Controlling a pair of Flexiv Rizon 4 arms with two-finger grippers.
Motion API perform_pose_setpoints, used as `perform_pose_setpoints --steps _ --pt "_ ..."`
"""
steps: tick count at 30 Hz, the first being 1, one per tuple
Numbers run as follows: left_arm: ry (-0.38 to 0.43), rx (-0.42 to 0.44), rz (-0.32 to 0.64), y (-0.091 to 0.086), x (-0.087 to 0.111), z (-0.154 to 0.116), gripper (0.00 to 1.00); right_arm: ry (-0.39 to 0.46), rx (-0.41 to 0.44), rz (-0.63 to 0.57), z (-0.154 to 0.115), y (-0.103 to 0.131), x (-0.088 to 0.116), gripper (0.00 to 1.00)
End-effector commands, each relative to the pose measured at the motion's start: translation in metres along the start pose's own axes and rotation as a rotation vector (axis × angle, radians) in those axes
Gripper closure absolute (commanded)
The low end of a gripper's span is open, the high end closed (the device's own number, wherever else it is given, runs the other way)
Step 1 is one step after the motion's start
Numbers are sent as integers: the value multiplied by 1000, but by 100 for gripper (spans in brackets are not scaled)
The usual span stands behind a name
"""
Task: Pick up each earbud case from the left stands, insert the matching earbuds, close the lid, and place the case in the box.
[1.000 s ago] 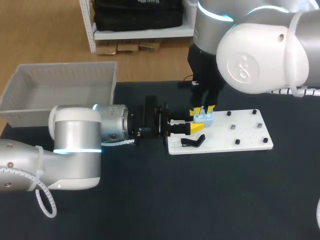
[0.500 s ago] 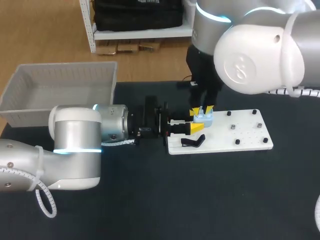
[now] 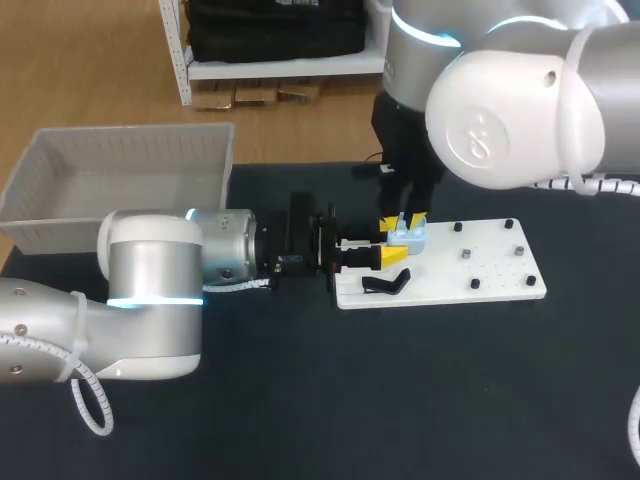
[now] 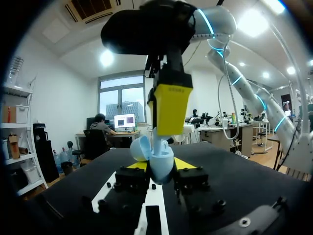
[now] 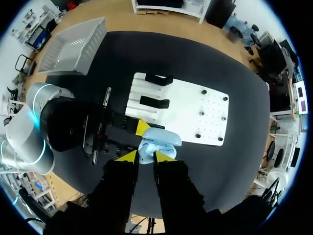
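Holding the light-blue earbud case (image 4: 160, 155), lid open, just above the near-left end of the white board (image 3: 480, 272), with the yellow tips of the left gripper (image 4: 161, 164) pressed to its two sides, or so it seems. Poised straight over the case with the right gripper (image 5: 145, 155); cannot tell whether clamped on anything. Well apart, at far left: the box (image 3: 120, 132).

No text can be read: the small dark print on a yellow fingertip (image 4: 171, 105) is too tiny to make out, and the right arm (image 3: 510, 100) shows only a round embossed emblem.
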State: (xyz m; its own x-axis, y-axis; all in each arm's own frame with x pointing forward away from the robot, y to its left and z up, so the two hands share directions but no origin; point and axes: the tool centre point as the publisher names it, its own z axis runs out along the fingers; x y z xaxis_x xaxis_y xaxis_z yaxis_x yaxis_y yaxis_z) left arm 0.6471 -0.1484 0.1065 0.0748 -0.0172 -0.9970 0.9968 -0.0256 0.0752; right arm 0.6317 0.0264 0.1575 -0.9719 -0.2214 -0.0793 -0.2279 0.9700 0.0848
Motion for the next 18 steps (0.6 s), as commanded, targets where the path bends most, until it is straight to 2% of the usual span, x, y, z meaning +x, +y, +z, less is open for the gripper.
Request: perform_pose_setpoints --steps 1,18 --pt "-3 -3 3 -1 1 -1 100 4 -3 -2 2 -2 -2 100" --pt "-3 -3 3 -1 1 -1 100 26 4 -19 10 -3 -6 100"
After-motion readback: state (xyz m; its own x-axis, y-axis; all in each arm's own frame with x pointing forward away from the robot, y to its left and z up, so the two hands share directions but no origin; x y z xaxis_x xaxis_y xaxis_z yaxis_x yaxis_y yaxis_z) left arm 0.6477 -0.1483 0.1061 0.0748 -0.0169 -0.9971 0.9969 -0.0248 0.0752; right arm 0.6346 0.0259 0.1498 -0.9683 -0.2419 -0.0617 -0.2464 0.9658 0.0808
